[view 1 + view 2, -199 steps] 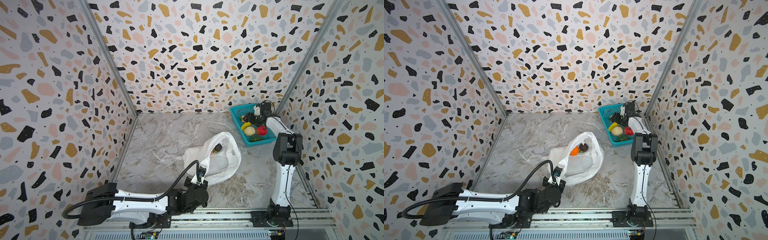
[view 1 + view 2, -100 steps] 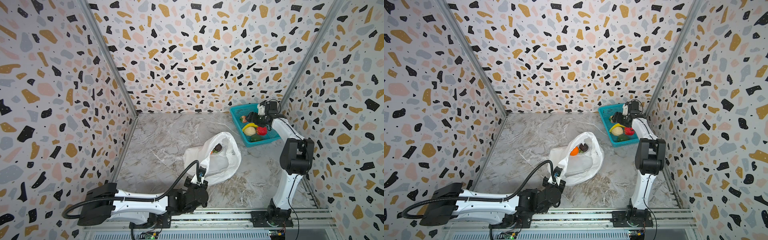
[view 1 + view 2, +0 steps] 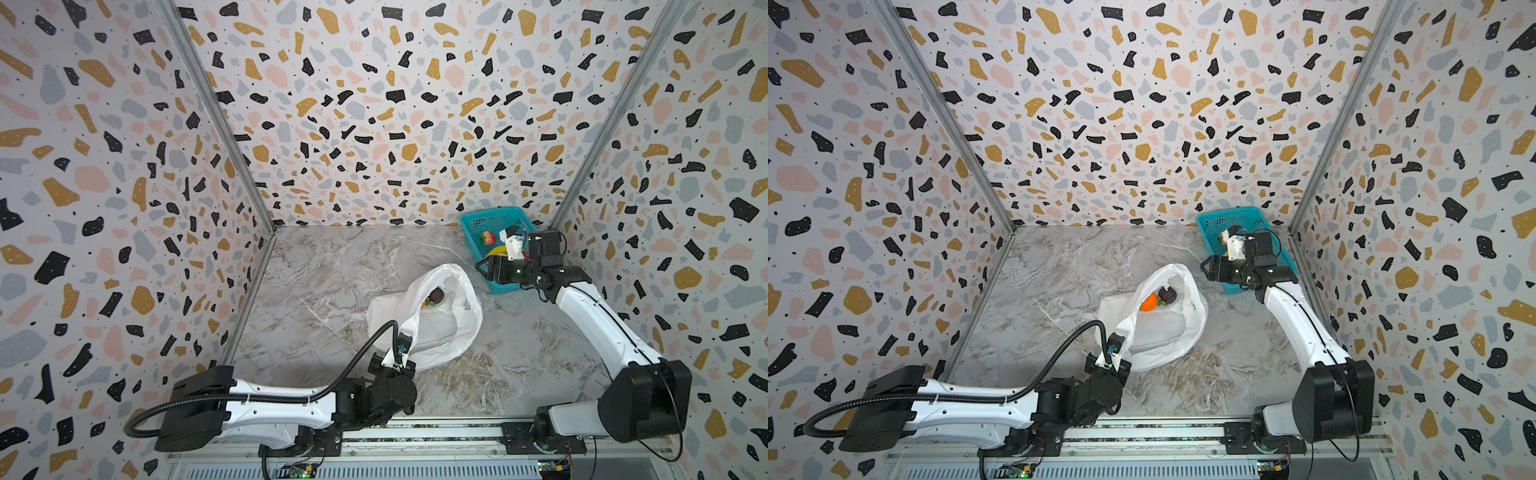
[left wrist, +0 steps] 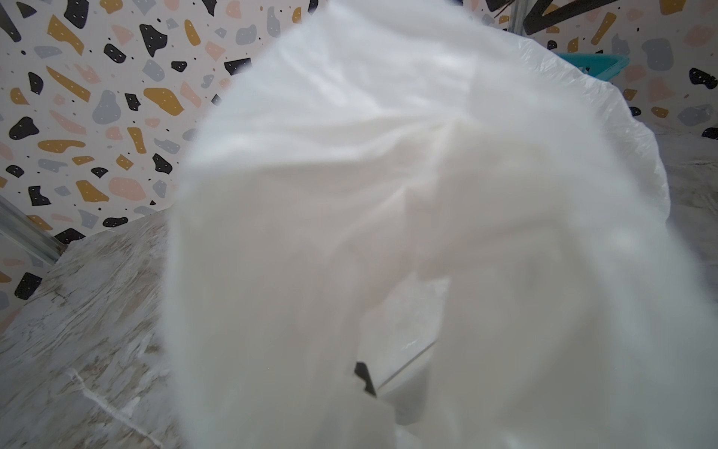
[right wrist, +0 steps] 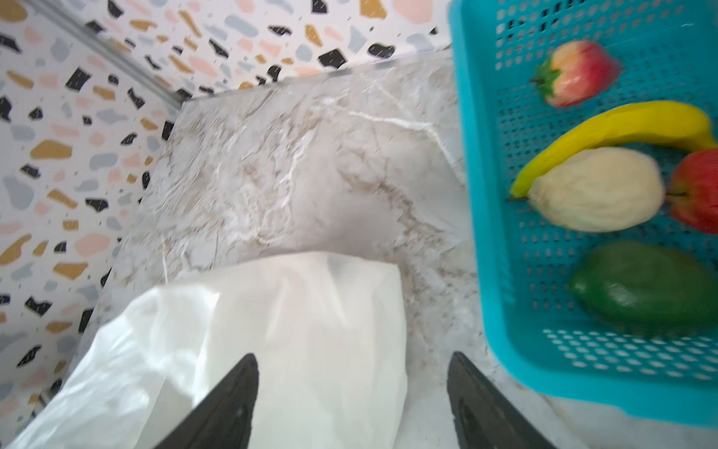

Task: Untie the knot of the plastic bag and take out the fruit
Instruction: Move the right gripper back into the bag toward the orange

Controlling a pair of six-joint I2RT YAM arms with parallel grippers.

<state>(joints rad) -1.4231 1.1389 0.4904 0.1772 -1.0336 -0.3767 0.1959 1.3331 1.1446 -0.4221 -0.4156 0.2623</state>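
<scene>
Pinching plastic bag (image 3: 440, 332) near edge, your left gripper (image 3: 402, 352) jaws pressed together; film blocks its wrist view. Right gripper (image 5: 351, 404) jaws spread, empty, between bag and teal basket (image 5: 481, 233). Orange (image 3: 1148, 302), dark fruit (image 3: 1168, 295) in bag mouth.

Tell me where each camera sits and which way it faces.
Top views: high over the front rail, looking down at the table; left arm and right arm both show, plus the plastic bag and teal basket.
Left wrist: on the left arm, facing the bag close up; only one dark fingertip shows.
Right wrist: on the right arm, looking past the open right gripper at table, bag and basket.
Shared: both wrist views catch bag and basket.
</scene>
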